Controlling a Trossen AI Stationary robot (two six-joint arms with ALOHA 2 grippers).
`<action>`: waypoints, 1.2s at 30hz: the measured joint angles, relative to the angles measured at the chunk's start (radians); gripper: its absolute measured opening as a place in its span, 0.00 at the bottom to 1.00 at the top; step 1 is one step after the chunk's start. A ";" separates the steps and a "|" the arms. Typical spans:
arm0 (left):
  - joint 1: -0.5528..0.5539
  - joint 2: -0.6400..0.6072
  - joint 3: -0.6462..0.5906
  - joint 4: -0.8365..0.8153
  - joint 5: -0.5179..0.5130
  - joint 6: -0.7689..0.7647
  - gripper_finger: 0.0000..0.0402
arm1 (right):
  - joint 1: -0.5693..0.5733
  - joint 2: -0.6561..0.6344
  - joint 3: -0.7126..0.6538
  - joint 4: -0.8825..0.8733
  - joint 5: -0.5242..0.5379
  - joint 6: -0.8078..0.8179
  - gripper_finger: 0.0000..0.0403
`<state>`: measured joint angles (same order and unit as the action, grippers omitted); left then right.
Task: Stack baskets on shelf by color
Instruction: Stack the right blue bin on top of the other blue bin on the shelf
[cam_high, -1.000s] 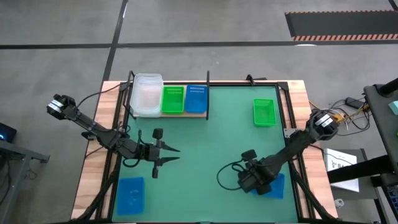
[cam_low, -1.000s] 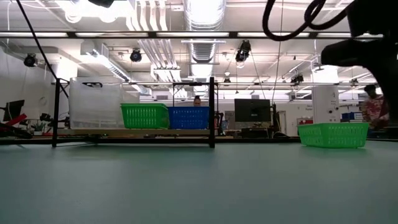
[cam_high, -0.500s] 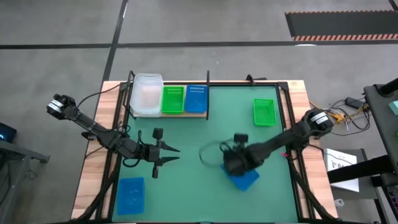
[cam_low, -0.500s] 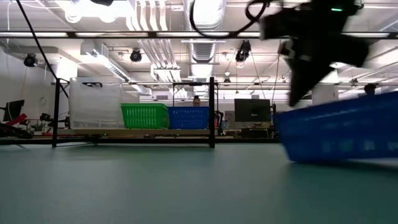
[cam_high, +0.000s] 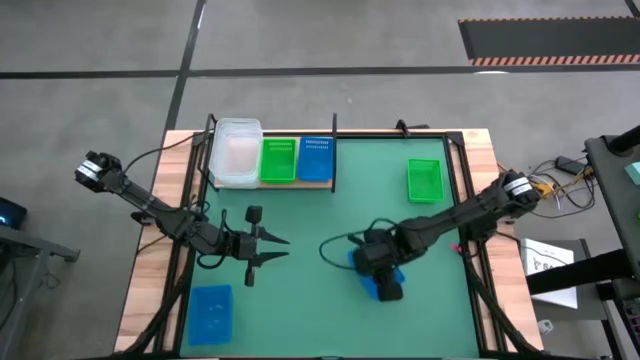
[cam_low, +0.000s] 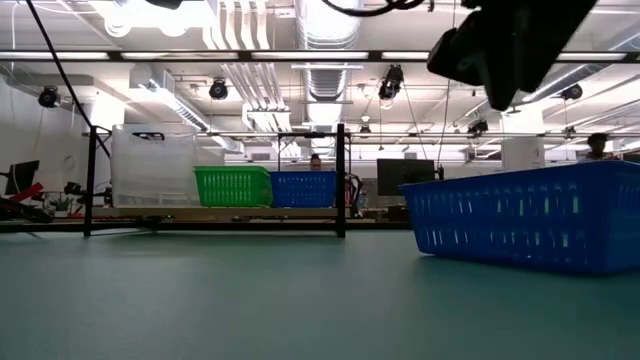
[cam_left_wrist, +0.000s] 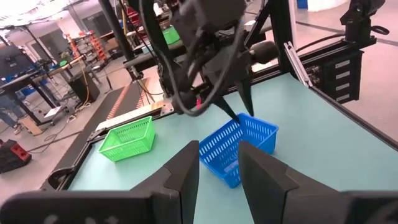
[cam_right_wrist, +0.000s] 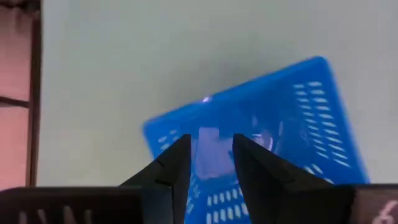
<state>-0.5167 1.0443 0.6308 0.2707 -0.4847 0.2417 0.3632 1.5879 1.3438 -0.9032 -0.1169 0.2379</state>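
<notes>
Evidently between moves of one blue basket toward the shelf.

From the high view: sits the right gripper (cam_high: 372, 262) over mid-mat, with the blue basket (cam_high: 386, 284) lying on the mat under it, not held. Stands the shelf (cam_high: 300, 184) well beyond that claw, up and to its left, holding a clear stack (cam_high: 236, 152), a green shelf basket (cam_high: 278, 160) and a blue shelf basket (cam_high: 316, 158) side by side. Lies a loose green basket (cam_high: 424, 180) well off to the claw's far right, and a spare blue basket (cam_high: 211, 312) down and to the left of the left gripper (cam_high: 285, 249), which waits with fingers spread, holding nothing.

From the low view: hangs the right gripper (cam_low: 505, 55) above the resting blue basket (cam_low: 525, 215), slightly tilted, well clear of the mat.

From the left wrist view: shows the right arm's fingers above the blue basket (cam_left_wrist: 239, 146).

From the right wrist view: appears open above the blue basket (cam_right_wrist: 249, 137), nothing between the two fingers, judged rather than plainly seen.

Next, probably: close on the blue basket, set it down flat on the open mat short of the shelf, then release.
</notes>
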 joint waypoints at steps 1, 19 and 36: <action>0.000 0.000 0.000 0.000 0.000 0.000 0.24 | 0.009 0.000 -0.011 0.018 0.012 0.001 0.29; 0.000 -0.003 0.001 0.041 -0.004 -0.063 0.24 | -0.058 0.035 -0.112 0.335 0.636 -0.251 0.03; 0.000 0.021 0.001 0.006 -0.011 -0.046 0.24 | 0.090 -0.006 -0.153 0.466 0.387 -0.015 0.20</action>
<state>-0.5167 1.0649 0.6315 0.2771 -0.4961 0.1959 0.4530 1.5815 1.1907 -0.4372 0.2696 0.2230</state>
